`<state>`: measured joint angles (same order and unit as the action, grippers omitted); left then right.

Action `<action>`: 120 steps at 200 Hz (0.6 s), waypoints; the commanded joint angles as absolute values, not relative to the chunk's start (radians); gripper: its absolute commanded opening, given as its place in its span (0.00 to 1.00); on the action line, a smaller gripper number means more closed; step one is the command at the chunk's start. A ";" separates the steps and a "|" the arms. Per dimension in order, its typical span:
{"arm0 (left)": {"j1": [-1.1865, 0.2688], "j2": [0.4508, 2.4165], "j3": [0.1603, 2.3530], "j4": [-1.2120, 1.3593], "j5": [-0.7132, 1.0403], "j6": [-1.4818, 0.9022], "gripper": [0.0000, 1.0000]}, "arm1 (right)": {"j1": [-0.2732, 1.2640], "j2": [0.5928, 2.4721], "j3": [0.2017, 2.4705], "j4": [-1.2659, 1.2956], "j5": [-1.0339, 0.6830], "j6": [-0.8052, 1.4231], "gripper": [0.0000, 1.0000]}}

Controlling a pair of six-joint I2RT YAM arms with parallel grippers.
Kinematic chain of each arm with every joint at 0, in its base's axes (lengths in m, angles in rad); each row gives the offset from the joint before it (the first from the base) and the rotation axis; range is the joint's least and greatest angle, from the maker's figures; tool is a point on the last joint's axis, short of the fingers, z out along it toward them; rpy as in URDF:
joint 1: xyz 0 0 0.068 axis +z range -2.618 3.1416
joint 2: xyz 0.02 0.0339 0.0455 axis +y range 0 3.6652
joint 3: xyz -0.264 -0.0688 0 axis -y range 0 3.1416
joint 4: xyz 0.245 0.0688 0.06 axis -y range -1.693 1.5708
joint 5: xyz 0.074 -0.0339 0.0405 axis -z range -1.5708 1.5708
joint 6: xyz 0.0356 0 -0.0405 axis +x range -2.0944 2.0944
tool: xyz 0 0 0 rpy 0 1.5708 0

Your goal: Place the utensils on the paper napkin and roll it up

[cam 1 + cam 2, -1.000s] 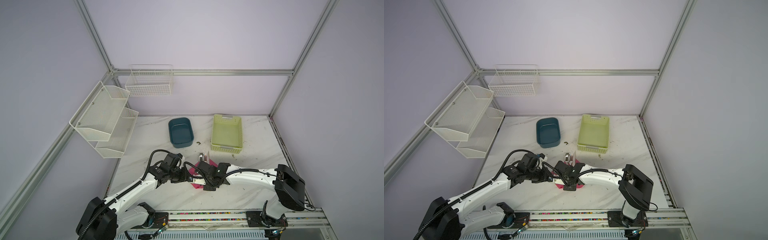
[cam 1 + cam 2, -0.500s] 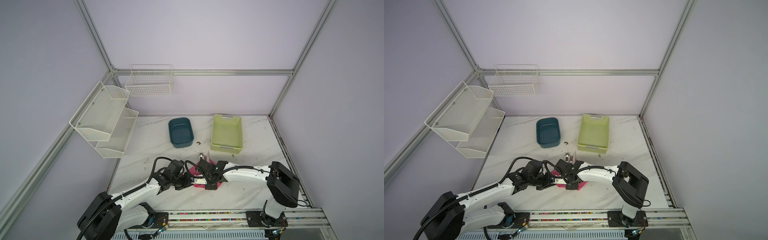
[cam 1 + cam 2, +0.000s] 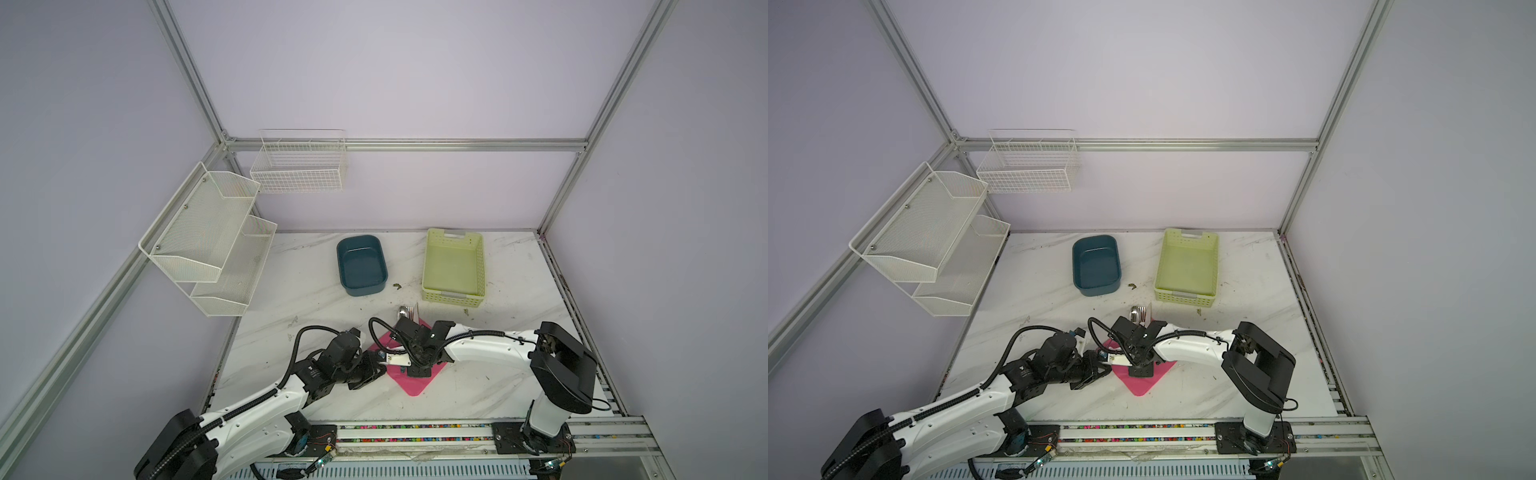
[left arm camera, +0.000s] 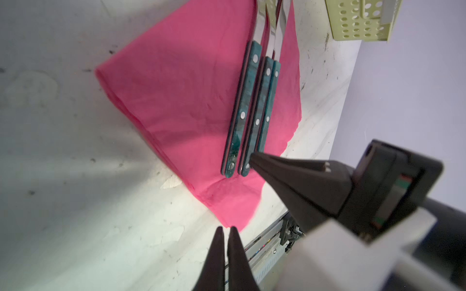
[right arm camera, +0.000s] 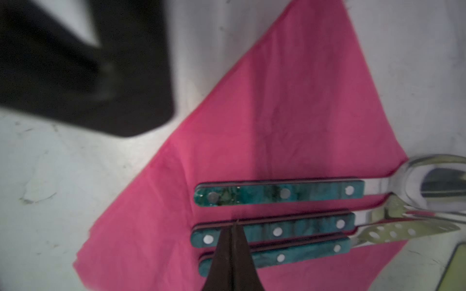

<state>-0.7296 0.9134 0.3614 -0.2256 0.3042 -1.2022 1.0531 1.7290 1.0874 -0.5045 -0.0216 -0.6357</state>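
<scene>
Pink paper napkin (image 4: pixel 181 95): a thin, soft square, faintly creased, with stacked layers showing along one edge. It lies flat, turned like a diamond, on the table (image 4: pixel 63 151), a white marble-look top with grey veins and dark scuffs. In both top views the napkin (image 3: pixel 413 384) sits at the front middle, between the two arms.

Three utensils (image 5: pixel 302 228) lie on it side by side and parallel, with handles touching or nearly so. The handles are slim, flat, marbled teal with dark edges and silver rivets. The shiny metal heads poke past the napkin's far corner. The spoon (image 5: pixel 438 181), with its rounded bowl, is an outer one; hard to tell which of the other two is fork or knife. A pale green plastic basket (image 4: pixel 358 22) with punched holes stands just beyond the heads.

On the right gripper (image 5: pixel 233 223), the pointed black fingers are pressed together with nothing between them. Its tips are down on the middle handle near its butt end.

On the left gripper (image 4: pixel 226 229), the fingers are almost together, leaving a thin slit only. Its tips hover near the napkin corner nearest the front rail; no paper is pinched.
</scene>
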 commanded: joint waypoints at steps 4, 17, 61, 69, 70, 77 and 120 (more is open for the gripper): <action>-0.726 0.832 0.347 -0.384 0.224 -1.235 0.09 | 1.042 1.713 1.112 -0.463 -0.026 -0.615 0.00; -0.720 0.780 0.344 -0.427 0.194 -1.244 0.09 | 1.040 1.712 1.111 -0.463 -0.027 -0.615 0.00; -0.718 0.741 0.312 -0.311 0.260 -1.196 0.08 | 1.029 1.701 1.111 -0.453 -0.034 -0.615 0.00; -0.718 0.771 0.311 -0.274 0.297 -1.193 0.08 | 1.027 1.703 1.111 -0.450 -0.038 -0.614 0.00; -0.718 0.775 0.311 -0.268 0.305 -1.192 0.07 | 1.027 1.703 1.112 -0.450 -0.038 -0.614 0.00; -0.718 0.808 0.313 -0.235 0.348 -1.183 0.07 | 1.026 1.704 1.114 -0.449 -0.040 -0.613 0.00; -0.716 0.890 0.359 -0.273 0.322 -1.155 0.07 | 1.028 1.684 1.099 -0.496 -0.098 -0.585 0.00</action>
